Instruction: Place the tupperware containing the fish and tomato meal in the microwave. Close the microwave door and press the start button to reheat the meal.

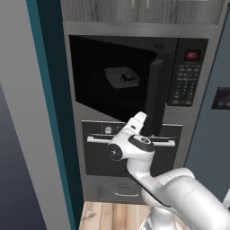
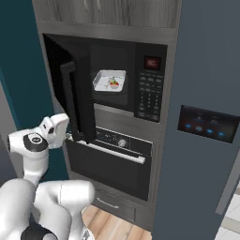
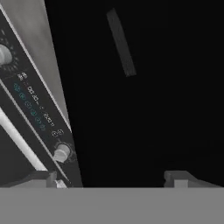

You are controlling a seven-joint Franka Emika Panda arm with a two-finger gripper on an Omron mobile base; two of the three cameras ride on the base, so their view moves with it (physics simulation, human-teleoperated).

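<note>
The tupperware (image 2: 109, 80) lies inside the microwave (image 2: 151, 89) with the red fish and tomato meal (image 2: 114, 84) in it. In the left base view it shows dimly through the dark glass as a pale box (image 1: 122, 77). The microwave door (image 2: 65, 89) stands swung out to the left, its vertical handle (image 1: 155, 96) facing me. My gripper (image 3: 112, 178) is open, nothing between its fingertips, close to the door's black outer face (image 3: 144, 109) near its lower edge. My hand (image 2: 55, 129) sits just left of the door's bottom corner.
Below the microwave is a black oven (image 2: 112, 164) with a silver bar handle (image 1: 134, 141) and knobs (image 3: 61, 152). A tall blue-grey fridge door with a lit touch panel (image 2: 206, 124) stands to the right. A teal wall panel (image 1: 47, 112) is on the left.
</note>
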